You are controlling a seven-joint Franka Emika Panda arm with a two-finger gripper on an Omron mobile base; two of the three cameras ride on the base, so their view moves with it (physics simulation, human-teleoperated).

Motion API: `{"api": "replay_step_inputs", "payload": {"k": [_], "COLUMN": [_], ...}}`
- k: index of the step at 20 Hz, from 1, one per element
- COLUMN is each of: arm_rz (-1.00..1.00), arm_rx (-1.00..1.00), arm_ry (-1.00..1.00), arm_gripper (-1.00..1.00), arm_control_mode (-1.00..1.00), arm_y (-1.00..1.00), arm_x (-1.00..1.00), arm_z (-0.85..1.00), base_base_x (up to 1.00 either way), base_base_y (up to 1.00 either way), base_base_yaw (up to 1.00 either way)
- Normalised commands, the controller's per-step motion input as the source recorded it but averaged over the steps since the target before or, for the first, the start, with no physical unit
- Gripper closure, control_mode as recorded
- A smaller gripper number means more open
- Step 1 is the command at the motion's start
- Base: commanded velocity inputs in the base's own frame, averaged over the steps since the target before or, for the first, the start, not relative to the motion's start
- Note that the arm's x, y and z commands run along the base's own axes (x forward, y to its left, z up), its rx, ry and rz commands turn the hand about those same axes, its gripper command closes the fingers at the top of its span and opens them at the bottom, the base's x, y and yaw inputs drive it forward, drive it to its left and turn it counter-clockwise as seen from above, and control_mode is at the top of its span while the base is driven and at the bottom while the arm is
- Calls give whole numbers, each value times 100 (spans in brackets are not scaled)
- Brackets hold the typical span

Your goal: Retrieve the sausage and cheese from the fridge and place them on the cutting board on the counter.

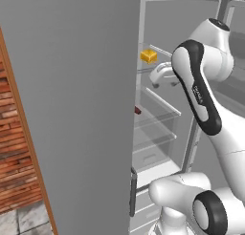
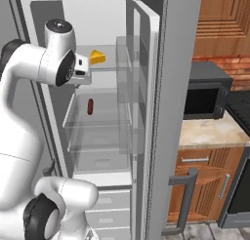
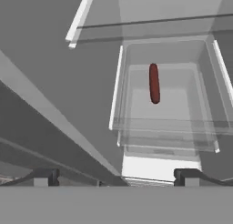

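Two foods wait inside the open fridge [image 2: 161,112], and both must go to a cutting board on the bench [image 2: 210,131].

The sausage [image 3: 154,83] lies flat in a clear drawer [image 3: 164,123] in the middle of the fridge, with its length pointing from the near side to the far side. Nothing touches it but the drawer floor. The cheese [image 2: 97,56] sits on the clear shelf [image 2: 110,63] above, a bit to the right of the sausage in the right base view.

The end effector [image 3: 116,175] hangs above the drawer, in front of the shelf. Its two fingertips [image 3: 45,176] stand wide apart, and it holds nothing.

The sausage looks thin, light and a little soft, I think. Its skin may be smooth, so it could slip or roll away. The best place to grab it is probably the middle, with one finger on each long side. Squeezing across the thin way should keep it level. Grabbing near an end might let it tip.

The cheese looks small, light and firm. Its flat sides seem like good spots to pinch, since the pointed end could slide out.

The drawer walls and the shelf edge are close, so the fingers need care going in.
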Motion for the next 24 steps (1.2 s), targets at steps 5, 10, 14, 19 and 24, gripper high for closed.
{"api": "replay_step_inputs", "payload": {"k": [5, 10, 14, 19, 24], "arm_rz": [-14, -15, -13, -14, -7], "arm_rx": [4, 0, 0, 0, 0], "arm_ry": [-22, -10, -6, -1, 0], "arm_gripper": [-100, -100, -100, -100, -100], "arm_control_mode": [-100, -100, -100, -100, -100], "arm_y": [0, -8, -11, -15, -10], "arm_x": [59, 46, 42, 37, 47], "arm_z": [1, 25, 15, 24, 14], "base_base_x": [0, 0, 0, 0, 0], "base_base_y": [0, 0, 0, 0, 0], "base_base_yaw": [0, 0, 0, 0, 0]}}
